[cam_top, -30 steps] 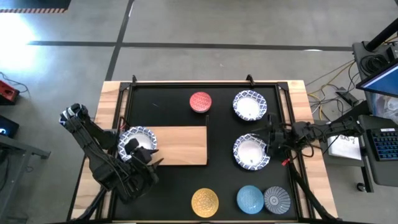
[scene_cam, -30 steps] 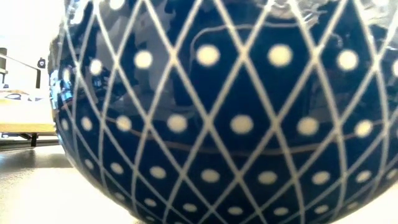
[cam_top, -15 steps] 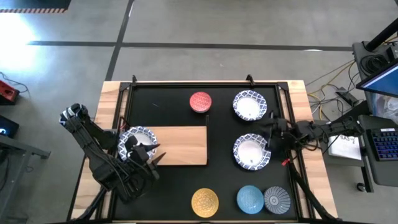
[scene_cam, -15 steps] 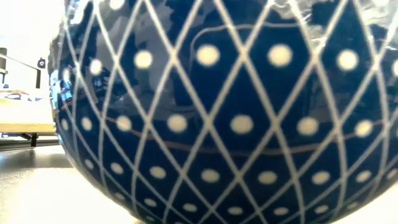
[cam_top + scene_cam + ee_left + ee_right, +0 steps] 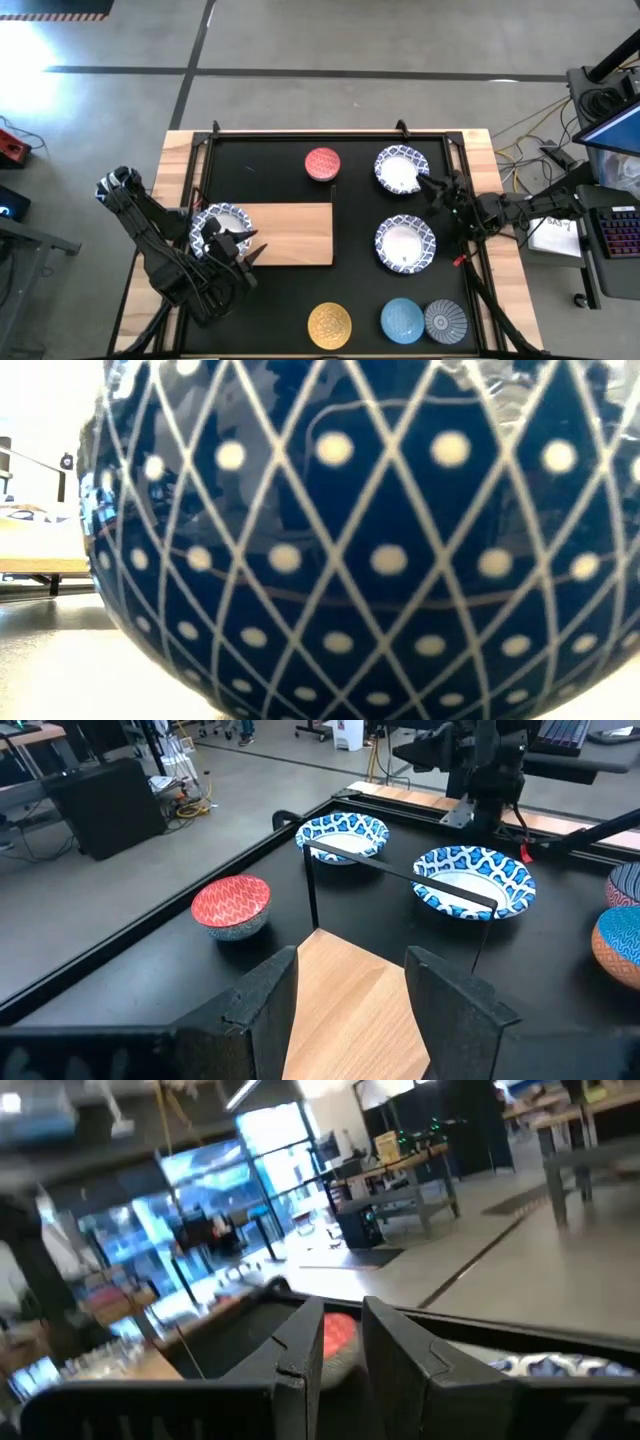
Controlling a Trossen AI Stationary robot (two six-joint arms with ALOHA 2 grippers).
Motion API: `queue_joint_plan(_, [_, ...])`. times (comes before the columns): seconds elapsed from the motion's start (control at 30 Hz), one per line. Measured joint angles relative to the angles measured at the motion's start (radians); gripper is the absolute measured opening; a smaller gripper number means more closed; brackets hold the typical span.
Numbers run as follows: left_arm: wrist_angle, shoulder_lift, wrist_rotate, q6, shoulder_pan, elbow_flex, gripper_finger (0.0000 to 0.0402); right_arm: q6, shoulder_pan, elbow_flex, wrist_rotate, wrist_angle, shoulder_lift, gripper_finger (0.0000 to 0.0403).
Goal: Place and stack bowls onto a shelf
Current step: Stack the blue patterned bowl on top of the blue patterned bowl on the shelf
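High view: the left gripper [image 5: 232,243] hovers at the left end of the shelf [image 5: 290,235], its jaws spread wide and holding nothing, right beside a white bowl with a blue patterned rim [image 5: 219,224] that sits on that end of the light-wood board. The shelf lies flat on the black table [image 5: 270,300], left of centre. Beyond its far right corner stands the red bowl [image 5: 322,163]. Near the table's front edge sits the yellow bowl [image 5: 330,324], then the light blue bowl [image 5: 402,318] and the grey-blue bowl [image 5: 444,320] just beside each other. Right of centre are two more white bowls with blue rims: the far white bowl [image 5: 401,168] and the nearer white bowl [image 5: 405,243]. The right gripper [image 5: 432,186] hangs at the right rim of the far white bowl, jaws narrow with only a slim gap between the fingers, and nothing is seen held. In the low view a dark bowl with white diamond lines and dots [image 5: 370,540] fills nearly the whole picture. No brand, label or writing can be read on any bowl or on the shelf
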Motion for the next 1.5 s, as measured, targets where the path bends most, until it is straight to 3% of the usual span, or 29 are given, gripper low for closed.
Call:
queue_joint_plan(0.13, [0.000, 0.000, 0.001, 0.000, 0.000, 0.000, 0.0169, 0.082, 0.000, 0.000, 0.002, 0.060, 0.000, 0.0063])
queue_joint_plan(0.33, [-0.001, 0.000, 0.004, 0.004, 0.000, 0.000, 0.0169, 0.018, -0.012, 0.000, 0.029, 0.148, 0.000, 0.0063])
queue_joint_plan(0.47, [-0.003, 0.000, 0.016, 0.005, 0.000, 0.000, 0.0169, 0.052, -0.036, 0.032, 0.041, 0.107, 0.001, 0.0063])
queue_joint_plan(0.9, [-0.002, 0.000, 0.019, 0.004, 0.000, 0.000, 0.0169, 0.299, -0.104, 0.251, 0.053, -0.391, 0.094, 0.0063])
queue_joint_plan(1.03, [-0.005, 0.000, 0.020, 0.005, 0.000, 0.000, 0.0169, 0.369, -0.117, 0.327, -0.004, -0.533, 0.161, 0.0067])
queue_joint_plan(1.3, [-0.022, -0.001, 0.041, -0.001, 0.000, 0.000, 0.0169, 0.399, -0.120, 0.483, -0.048, -0.695, 0.341, 0.0124])
queue_joint_plan(1.5, [-0.030, -0.005, 0.075, -0.047, 0.000, 0.000, 0.0169, 0.595, -0.146, 0.623, -0.166, -1.041, 0.437, 0.0162])
